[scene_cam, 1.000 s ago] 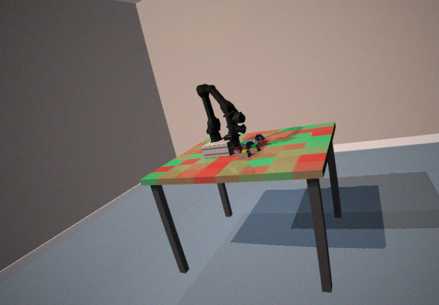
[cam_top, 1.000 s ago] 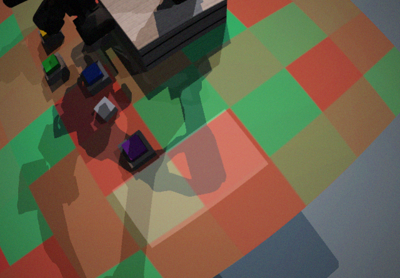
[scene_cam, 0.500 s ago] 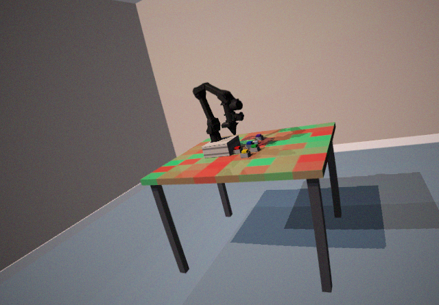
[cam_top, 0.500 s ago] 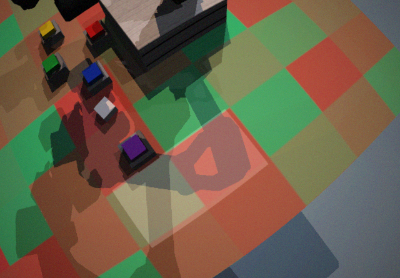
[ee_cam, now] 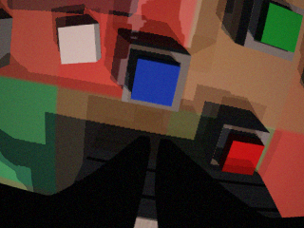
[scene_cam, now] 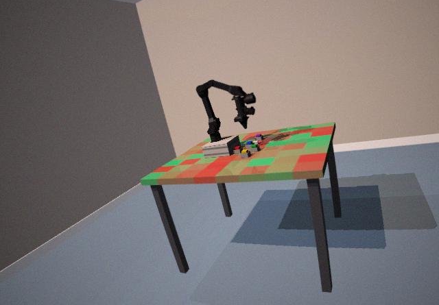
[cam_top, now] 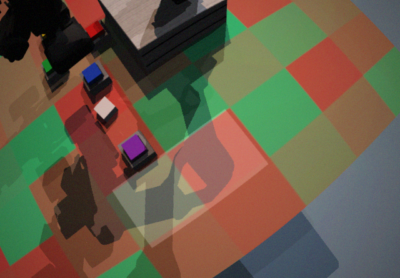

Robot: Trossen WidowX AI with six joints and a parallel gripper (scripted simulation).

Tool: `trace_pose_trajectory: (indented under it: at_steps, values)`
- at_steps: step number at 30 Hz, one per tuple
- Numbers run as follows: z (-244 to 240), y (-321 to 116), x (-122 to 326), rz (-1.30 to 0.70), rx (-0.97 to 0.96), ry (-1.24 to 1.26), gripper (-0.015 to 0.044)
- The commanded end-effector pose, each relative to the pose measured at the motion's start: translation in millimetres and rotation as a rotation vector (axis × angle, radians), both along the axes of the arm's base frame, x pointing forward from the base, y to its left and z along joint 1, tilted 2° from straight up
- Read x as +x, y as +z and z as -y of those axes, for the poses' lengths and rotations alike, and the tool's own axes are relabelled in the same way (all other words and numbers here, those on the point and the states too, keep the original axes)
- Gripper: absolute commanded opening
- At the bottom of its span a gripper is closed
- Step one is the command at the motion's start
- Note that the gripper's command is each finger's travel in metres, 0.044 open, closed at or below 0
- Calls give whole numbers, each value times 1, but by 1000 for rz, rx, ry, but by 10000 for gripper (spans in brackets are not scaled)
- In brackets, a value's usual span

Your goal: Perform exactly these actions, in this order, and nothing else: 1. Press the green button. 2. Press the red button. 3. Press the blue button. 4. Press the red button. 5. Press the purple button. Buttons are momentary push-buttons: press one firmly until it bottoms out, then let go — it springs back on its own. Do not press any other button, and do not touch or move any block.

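the robot arm [scene_cam: 226, 92] hangs raised above a cluster of push-buttons on the checkered tabletop [scene_cam: 283, 160], its jaws clenched to a narrow slit and grasping nothing, tips pointing down over the dark ground between the blue button [ee_cam: 155, 83] and the red button [ee_cam: 242, 156]. taking the blue button as the landmark in the wrist view: the red button sits down and to the right of it, the green button [ee_cam: 281, 27] up and to the right, and a white block [ee_cam: 79, 44] just to its left, apart from it. in the top view the purple button [cam_top: 134, 147] stands well beyond the white block from the blue button, with the block lying between the two. all visible buttons appear sprung up, none held down. judged from this pose, hovering high with the blue cap nearest ahead of the tips, the step in hand is likely a passage between presses, perhaps toward the blue button, though which press of the five is due cannot be told for certain. the next move calls for centring the shut tips over the chosen cap, descending straight until it bottoms out, then lifting off, keeping wide of the white block.
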State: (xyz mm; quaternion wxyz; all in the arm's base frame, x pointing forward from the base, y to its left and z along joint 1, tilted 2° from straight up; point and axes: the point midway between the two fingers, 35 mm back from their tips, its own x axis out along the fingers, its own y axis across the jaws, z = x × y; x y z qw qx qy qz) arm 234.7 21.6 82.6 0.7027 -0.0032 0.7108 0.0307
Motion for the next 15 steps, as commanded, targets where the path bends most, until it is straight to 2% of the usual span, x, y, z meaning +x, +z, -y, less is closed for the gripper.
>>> trace_pose_trajectory:
  at_steps: [1,10,15]
  values:
    - [-48,2,14,0,2,-7,20]
    - [-159,0,11,3,-8,-32,20]
    - [-176,0,6,4,-9,-36,20]
